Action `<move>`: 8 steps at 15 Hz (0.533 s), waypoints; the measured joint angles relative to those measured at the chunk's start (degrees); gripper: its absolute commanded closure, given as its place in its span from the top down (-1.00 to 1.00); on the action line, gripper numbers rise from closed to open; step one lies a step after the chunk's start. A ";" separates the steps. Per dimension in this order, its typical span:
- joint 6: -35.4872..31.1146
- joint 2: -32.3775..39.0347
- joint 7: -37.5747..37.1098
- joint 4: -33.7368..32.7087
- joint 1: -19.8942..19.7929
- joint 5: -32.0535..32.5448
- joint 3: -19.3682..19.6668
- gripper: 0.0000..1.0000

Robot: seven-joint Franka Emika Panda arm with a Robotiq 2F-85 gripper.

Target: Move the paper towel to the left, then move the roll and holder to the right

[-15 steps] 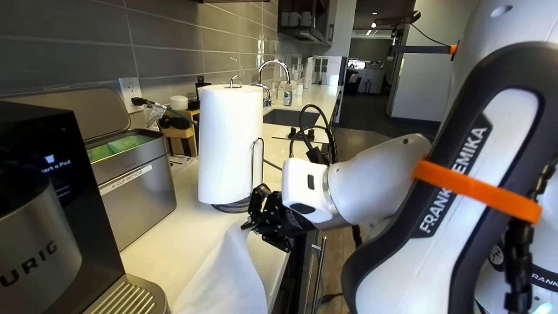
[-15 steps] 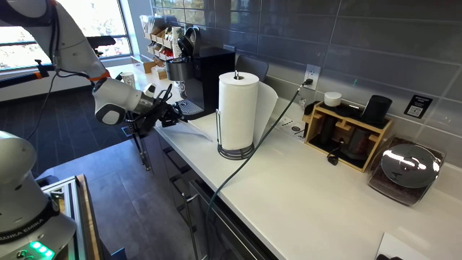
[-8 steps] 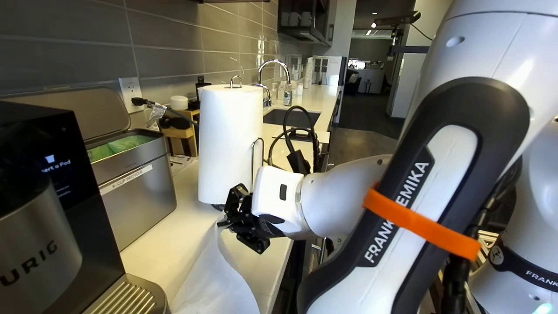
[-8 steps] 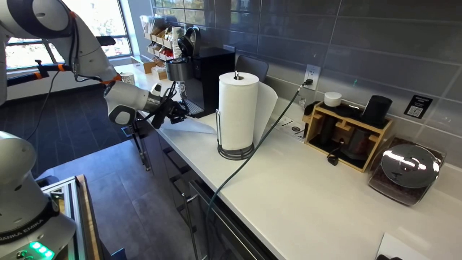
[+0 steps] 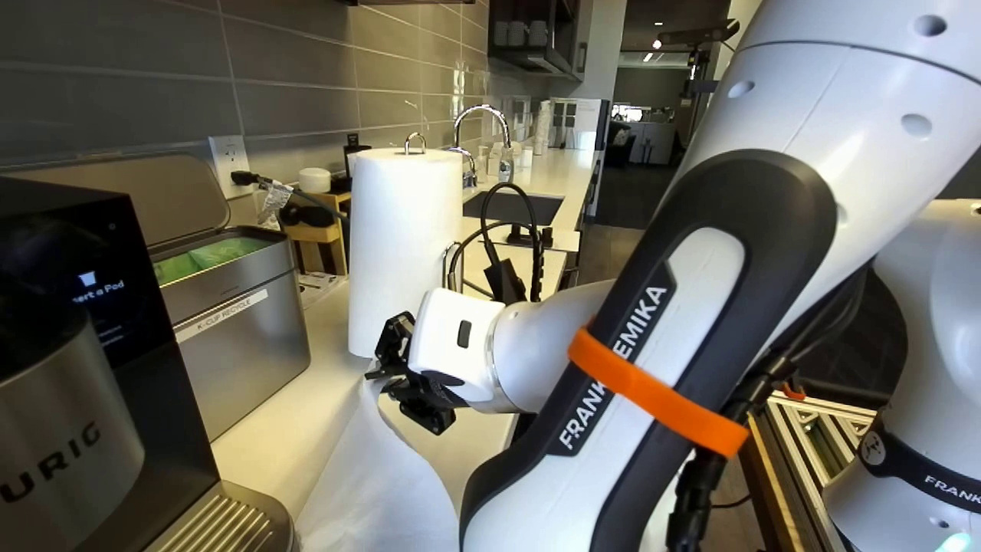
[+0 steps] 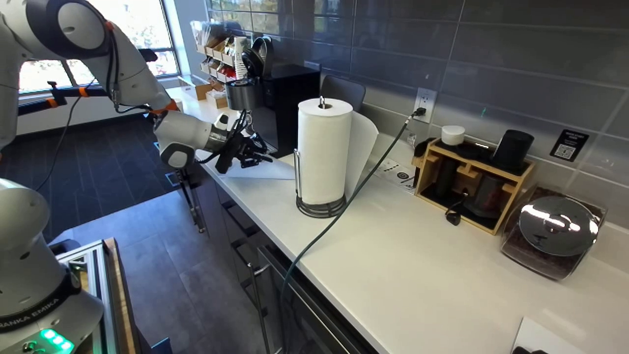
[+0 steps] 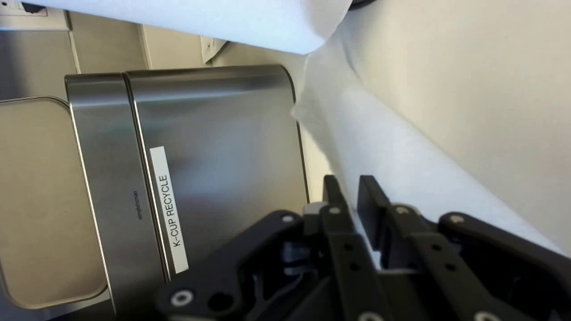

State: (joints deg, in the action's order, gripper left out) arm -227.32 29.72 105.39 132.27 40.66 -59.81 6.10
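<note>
The paper towel is a loose white sheet on the counter, with one edge raised at my gripper. It also shows in an exterior view and the wrist view. My gripper is partly open: the wrist view shows a narrow gap between the fingertips, with white sheet in or behind it. The roll and holder stand upright beside the sheet, apart from my gripper. The roll shows at the top of the wrist view; its dark base is mostly hidden in an exterior view.
The steel K-cup recycle bin stands against the wall beside my gripper. A black coffee machine is in front of it. A dark cable crosses the counter in front of the roll. A wooden organizer stands by the wall.
My arm has reached further over the counter toward the wall. The sheet's raised edge moved along with it. The fingertips look a little more spread now. The roll and holder have not moved.
</note>
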 measured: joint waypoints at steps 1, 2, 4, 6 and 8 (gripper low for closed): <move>0.00 0.29 0.54 -0.38 0.00 -0.31 0.12 0.12; 0.00 0.48 1.09 -0.68 0.00 -0.57 0.26 0.25; 0.13 0.57 2.29 -1.15 0.00 -1.32 0.51 0.56; 0.55 0.30 4.75 -1.56 0.01 -3.31 0.58 0.87; 1.96 -1.14 8.82 -1.66 0.08 -6.46 0.69 1.00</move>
State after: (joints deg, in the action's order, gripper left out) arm -225.36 28.57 114.21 130.62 40.74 -66.28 6.78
